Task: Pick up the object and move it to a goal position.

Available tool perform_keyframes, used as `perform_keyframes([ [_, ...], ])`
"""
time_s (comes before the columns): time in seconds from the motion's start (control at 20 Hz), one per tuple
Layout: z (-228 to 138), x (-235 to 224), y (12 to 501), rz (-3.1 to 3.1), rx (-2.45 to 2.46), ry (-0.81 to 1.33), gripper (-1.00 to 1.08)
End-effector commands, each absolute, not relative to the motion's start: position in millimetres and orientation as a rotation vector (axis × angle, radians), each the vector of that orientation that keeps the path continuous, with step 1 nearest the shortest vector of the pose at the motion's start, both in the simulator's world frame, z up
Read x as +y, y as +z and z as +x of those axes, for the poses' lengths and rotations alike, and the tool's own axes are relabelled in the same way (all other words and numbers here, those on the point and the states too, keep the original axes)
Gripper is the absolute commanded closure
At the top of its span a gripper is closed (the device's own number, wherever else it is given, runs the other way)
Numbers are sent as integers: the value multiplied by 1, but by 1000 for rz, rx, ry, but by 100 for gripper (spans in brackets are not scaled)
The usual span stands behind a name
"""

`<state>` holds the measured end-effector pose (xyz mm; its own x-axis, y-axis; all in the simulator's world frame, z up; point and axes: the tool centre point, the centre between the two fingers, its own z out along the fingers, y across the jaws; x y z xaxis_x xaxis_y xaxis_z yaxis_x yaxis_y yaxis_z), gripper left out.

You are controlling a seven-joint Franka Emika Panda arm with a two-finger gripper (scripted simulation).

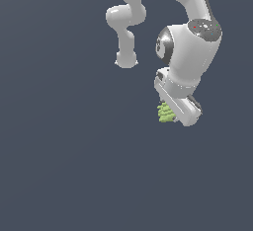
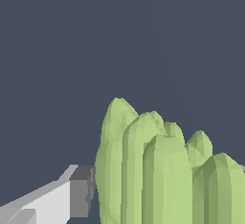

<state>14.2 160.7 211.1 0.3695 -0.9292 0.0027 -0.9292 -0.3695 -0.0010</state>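
yellow-green object [image 1: 166,112] sits at our gripper [image 1: 174,114], and one finger [image 2: 72,192] touches its side in the wrist view. we cannot tell whether the jaws are clamped on it. a one-sided hold on those ridged lobes could let it slip while carrying.

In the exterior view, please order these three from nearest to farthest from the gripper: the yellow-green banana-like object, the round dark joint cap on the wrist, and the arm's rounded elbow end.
1. The banana-like object, at the gripper.
2. The dark joint cap, above it.
3. The elbow end, toward the exterior view's left.
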Motion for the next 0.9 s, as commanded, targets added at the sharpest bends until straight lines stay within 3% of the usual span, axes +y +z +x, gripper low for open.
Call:
perform_keyframes([
  [0.0,19,173,236,2598,-1764,4,108],
  [0.85,49,233,353,2600,-1762,1,108],
])
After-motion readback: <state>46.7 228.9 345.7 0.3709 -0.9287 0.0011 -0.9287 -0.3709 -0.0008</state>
